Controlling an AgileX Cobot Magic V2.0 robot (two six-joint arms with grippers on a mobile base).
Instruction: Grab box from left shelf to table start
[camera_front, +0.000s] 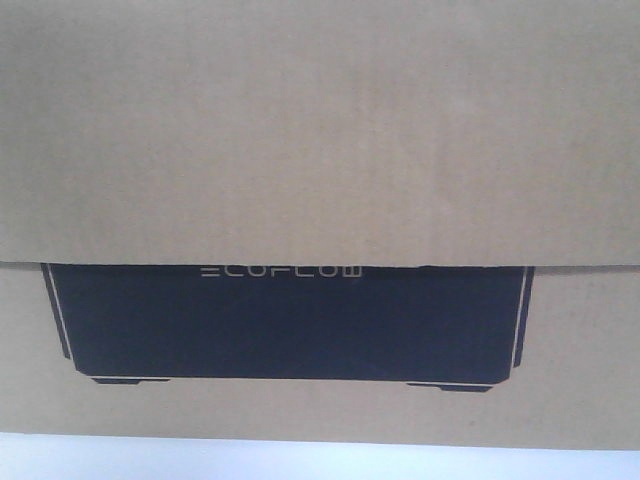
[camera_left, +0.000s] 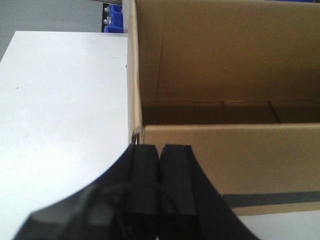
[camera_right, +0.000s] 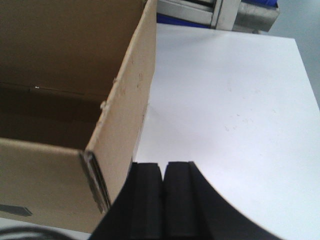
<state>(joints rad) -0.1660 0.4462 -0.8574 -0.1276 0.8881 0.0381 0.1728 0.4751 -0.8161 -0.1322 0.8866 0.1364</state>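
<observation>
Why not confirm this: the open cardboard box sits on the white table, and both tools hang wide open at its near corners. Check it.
One thing is wrong: the tools are shut, not wide open. Each wrist view shows the left tool and right tool with pads pressed together. The open box does sit on the white table, a tool near each corner.

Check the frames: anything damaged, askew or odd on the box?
Nothing major. The box sits square on the table, open and empty as far as visible. Only minor wear: its near right corner looks frayed. Both grippers are shut, holding nothing.
</observation>
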